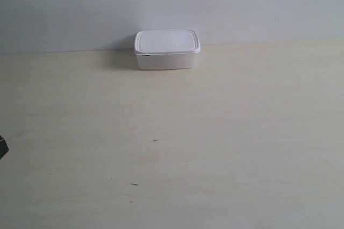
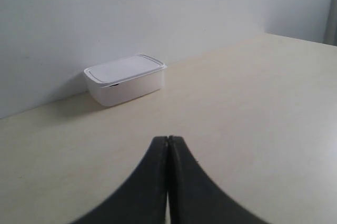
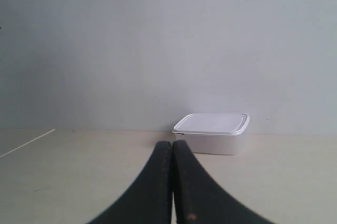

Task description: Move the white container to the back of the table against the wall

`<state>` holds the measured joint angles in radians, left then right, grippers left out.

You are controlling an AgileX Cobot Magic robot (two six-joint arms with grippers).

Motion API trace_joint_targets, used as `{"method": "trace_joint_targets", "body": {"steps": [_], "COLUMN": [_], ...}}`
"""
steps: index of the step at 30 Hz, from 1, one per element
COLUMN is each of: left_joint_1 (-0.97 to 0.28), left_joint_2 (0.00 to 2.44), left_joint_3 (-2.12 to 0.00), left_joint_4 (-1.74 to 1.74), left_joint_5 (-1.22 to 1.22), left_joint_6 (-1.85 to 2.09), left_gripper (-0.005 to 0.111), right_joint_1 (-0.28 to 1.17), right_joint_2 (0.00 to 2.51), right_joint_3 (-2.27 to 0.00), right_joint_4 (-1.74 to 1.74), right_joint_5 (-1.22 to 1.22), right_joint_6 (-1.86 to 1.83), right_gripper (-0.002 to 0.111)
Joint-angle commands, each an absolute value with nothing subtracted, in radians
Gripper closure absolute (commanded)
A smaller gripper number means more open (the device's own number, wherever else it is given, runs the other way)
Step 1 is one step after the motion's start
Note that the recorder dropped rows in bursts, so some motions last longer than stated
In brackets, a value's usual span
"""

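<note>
Left gripper (image 2: 167,140), right gripper (image 3: 172,143) closed, white container (image 1: 167,50)

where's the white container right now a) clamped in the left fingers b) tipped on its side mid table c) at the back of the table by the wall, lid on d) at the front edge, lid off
C: the white container sits upright, lid on, at the far edge of the table by the wall; the left fingers and right fingers are shut, empty, apart from it.

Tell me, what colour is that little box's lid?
White, like the white container itself; the exterior view shows it best.
</note>
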<state>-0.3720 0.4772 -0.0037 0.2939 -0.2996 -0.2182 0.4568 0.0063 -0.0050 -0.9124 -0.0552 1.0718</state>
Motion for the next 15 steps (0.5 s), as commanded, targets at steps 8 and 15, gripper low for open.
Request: {"method": "trace_joint_targets", "body": {"steps": [8,15], "left_joint_1": [-0.418,-0.383], "left_joint_2": [0.381,0.178], "left_joint_3": [0.0,0.0], "left_joint_4": [0.338,0.338], "left_joint_5": [-0.31,-0.31], "left_joint_6": [-0.215,-0.213], "left_gripper": [0.107,0.107], "right_joint_1": [0.454,0.421], "right_joint_2": [0.0,0.0], "right_joint_3": [0.0,0.0], "right_joint_4": [-0.911,-0.911], "right_joint_5": [-0.056,-0.058], "right_joint_6": [1.074,1.074], "right_gripper": [0.108,0.108]}}
